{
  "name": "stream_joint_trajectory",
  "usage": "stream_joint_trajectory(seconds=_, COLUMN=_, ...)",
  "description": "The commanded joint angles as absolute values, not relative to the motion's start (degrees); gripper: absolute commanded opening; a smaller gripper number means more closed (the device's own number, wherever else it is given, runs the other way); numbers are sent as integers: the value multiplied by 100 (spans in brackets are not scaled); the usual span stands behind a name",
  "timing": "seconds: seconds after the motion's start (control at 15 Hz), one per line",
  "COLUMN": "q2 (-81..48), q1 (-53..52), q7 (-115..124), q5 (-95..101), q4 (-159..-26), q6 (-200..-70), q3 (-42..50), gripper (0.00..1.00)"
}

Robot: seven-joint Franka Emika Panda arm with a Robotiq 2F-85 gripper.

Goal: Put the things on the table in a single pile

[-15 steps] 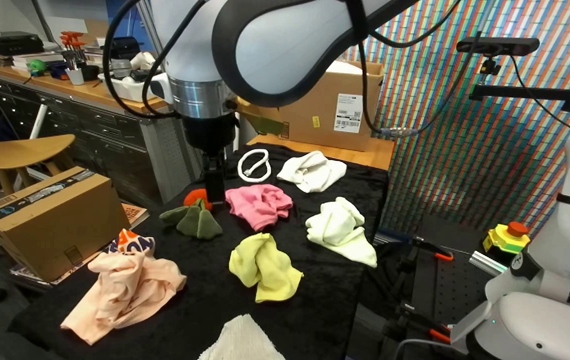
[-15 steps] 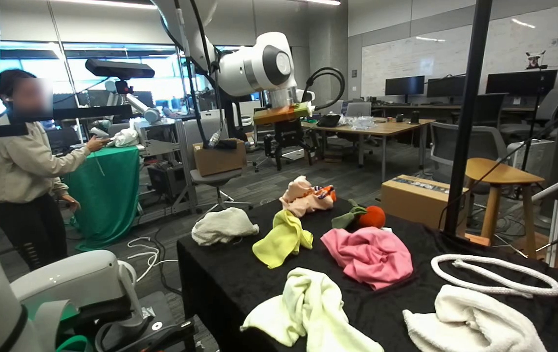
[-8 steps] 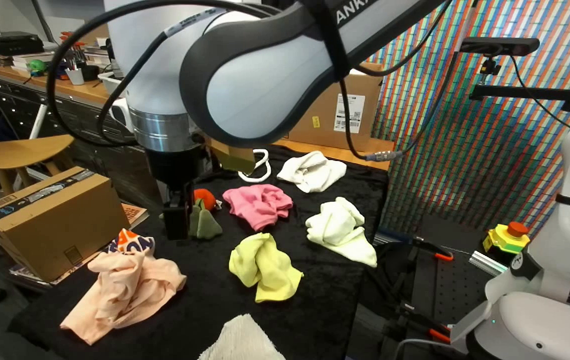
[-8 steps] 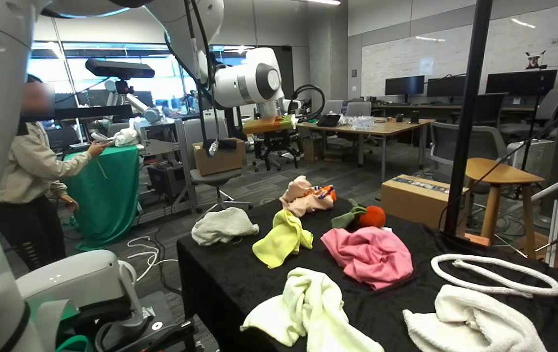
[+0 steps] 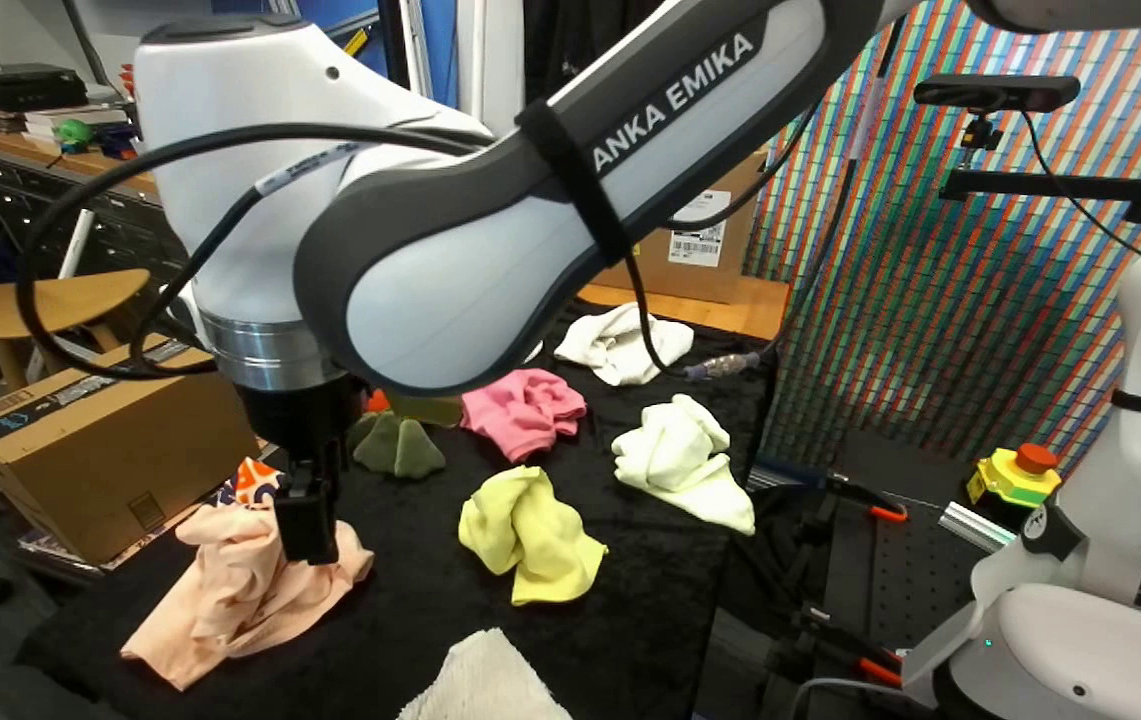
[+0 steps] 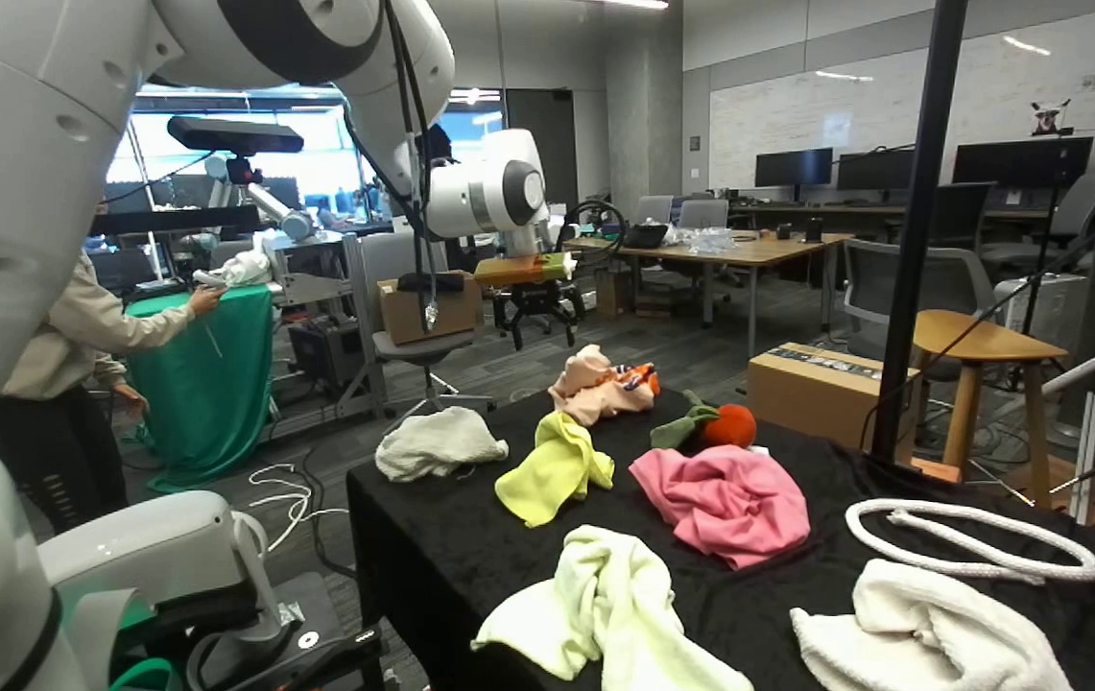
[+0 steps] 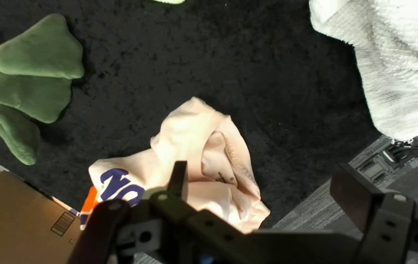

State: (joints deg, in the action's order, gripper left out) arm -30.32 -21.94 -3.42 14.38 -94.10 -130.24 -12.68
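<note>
Your gripper (image 6: 544, 338) has swung lower and toward peach cloth (image 5: 230, 590) since earlier frame; your fingers (image 7: 178, 179) spread wide, released, peach cloth partly behind one of them in wrist view; on table (image 6: 451, 528), yellow cloth (image 6: 557, 470) lies between pink cloth (image 6: 725, 504) and greyish cloth (image 6: 441, 443), all apart; pale green cloth (image 6: 605, 605) near white cloth (image 6: 940, 633); plush toy (image 6: 729, 425) just beside pink cloth, as you see in both exterior views

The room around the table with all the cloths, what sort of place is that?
Probably a robotics lab, or an office where people work with robots. It has a big robot arm, a long whiteboard with faint writing and some computer monitors.
</note>
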Motion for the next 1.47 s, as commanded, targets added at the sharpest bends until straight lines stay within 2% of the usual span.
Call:
stream_joint_trajectory(seconds=0.0, q2=-3557, q1=-2397, q7=-147, q5=1584, q4=-8776, q6=-13279, q3=-1136, gripper=100)
stream_joint_trajectory(seconds=0.47, q2=-3612, q1=-2516, q7=524, q5=1595, q4=-9260, q6=-14656, q3=-821, gripper=100)
stream_joint_trajectory(seconds=1.4, q2=-3628, q1=-2555, q7=792, q5=1541, q4=-10152, q6=-16162, q3=-402, gripper=100)
